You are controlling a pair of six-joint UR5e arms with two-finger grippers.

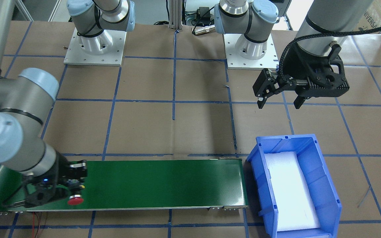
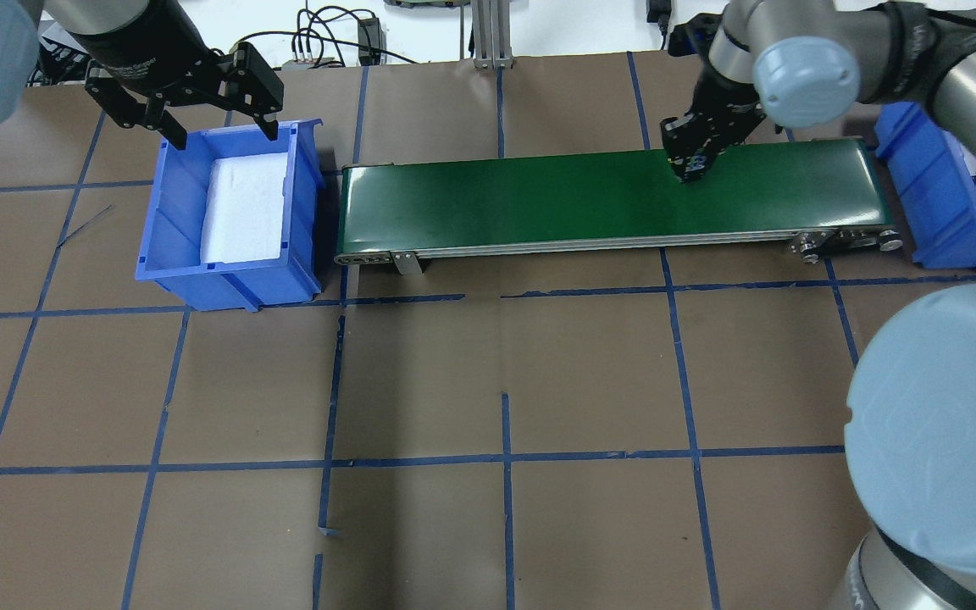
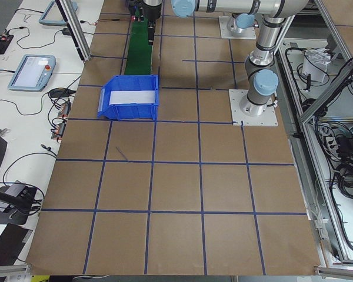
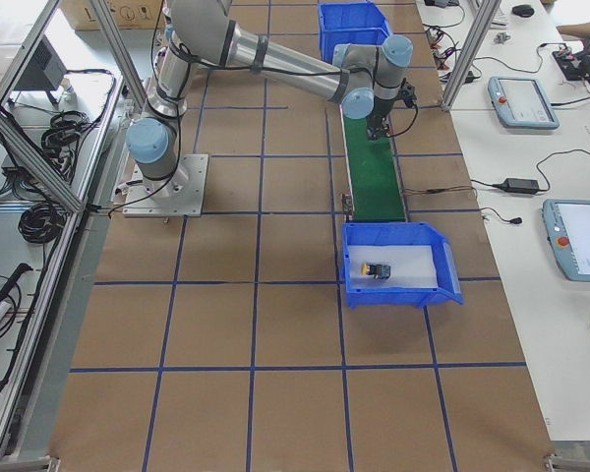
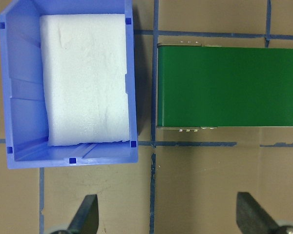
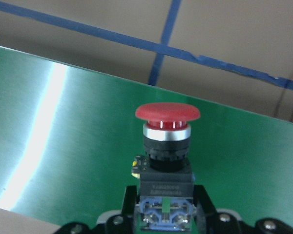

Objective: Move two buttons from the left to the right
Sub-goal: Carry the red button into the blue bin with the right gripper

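The right end effector [image 2: 690, 168] is shown closed on the body of the red button [image 6: 167, 113], cap outward, over the green belt [image 1: 164, 181], its arm stretched low across the table [image 1: 144, 125]. The left end effector [image 1: 278, 105] is held open near a foam-lined bin [image 2: 158, 229]; the yellow button [image 4: 377, 268] is seen in the other bin [image 4: 442, 280]

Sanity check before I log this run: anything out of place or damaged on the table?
Nothing serious. The right gripper holds the red button over the green belt; the left gripper hangs open near the foam-lined blue bin. Only oddity: a thin dark strand lying loose on the table beside that bin.
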